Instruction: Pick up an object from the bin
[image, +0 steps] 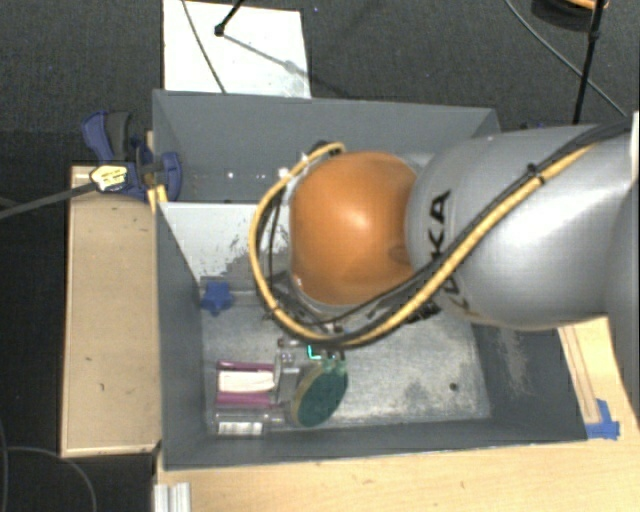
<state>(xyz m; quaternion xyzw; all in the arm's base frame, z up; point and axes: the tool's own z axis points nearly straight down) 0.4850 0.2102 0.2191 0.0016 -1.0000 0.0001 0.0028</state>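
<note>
A: Camera view, starting from the near wall. What lies closest to the tool?

B: A dark green, flat oval disc (320, 398). It leans against the right end of a small clear plastic box with a white and magenta insert (243, 385). Both sit at the near left of the grey metal bin (440, 400), close to its front wall.

A: And the two-finger gripper (300, 362)?

B: It hangs just above the spot where the disc and the box meet, on the upper edge of both as seen from this angle. Whether it touches either one I cannot tell.

A: Spread, closed, or holding something?

B: I cannot tell. The wrist covers most of it, and there is a small green light at its base.

A: Any writing?

B: On the robot, and on the yellow label of the blue clamp at the left. Black letters of the KUKA name (440, 215) run down the silver arm (540, 230), and a cable crosses part of them. Nothing on the box insert can be read.

A: What else is there, further out?

B: A small blue crumpled piece (215, 297) lies well apart, by the left wall. Above the gripper is the rounded orange cover (350, 225) of the wrist, with a yellow and black cable (262, 250) looped round it.
</note>
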